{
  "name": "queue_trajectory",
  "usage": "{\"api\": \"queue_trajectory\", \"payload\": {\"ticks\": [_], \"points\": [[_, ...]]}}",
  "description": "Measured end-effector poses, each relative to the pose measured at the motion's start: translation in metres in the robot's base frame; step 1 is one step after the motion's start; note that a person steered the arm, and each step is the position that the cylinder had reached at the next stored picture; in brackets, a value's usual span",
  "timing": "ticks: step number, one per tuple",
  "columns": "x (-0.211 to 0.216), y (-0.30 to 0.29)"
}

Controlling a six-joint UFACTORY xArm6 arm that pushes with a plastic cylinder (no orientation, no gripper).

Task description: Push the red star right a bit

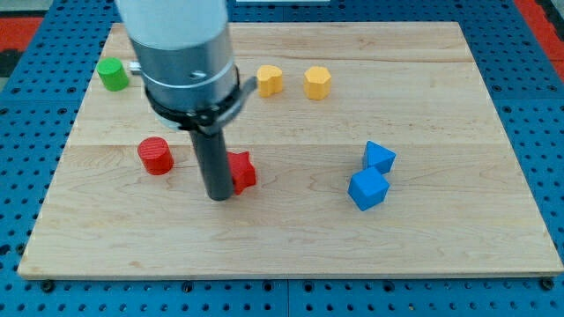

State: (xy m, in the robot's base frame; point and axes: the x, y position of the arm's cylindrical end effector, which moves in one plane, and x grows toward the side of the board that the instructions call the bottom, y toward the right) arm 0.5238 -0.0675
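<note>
My tip [219, 197] sat touching the red star's [241, 171] left side, mid-board; no jaws on this rod. The star's pointing and long axis couldn't be told, half hidden.

Just the one camera here, sitting above the view's bottom edge of the wooden board [291, 238] and tilted down at it. It's close enough that the board nearly fills the frame, blue pegboard [538, 97] peeking around the edges.

Tool tip [219, 197] touching red star [242, 172] on its left, red cylinder [156, 156] further left
</note>
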Motion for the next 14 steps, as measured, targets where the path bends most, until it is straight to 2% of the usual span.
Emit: {"api": "queue_trajectory", "payload": {"ticks": [1,2,3,4,5,6,7,9,11,12,13,14], "points": [[-0.004,0.006],[-0.028,0.006],[-0.014,0.011],[0.007,0.065],[0.004,0.116],[-0.030,0.109],[-0.089,0.090],[-0.124,-0.065],[-0.054,-0.003],[-0.057,0.017],[-0.097,-0.010],[-0.098,0.035]]}}
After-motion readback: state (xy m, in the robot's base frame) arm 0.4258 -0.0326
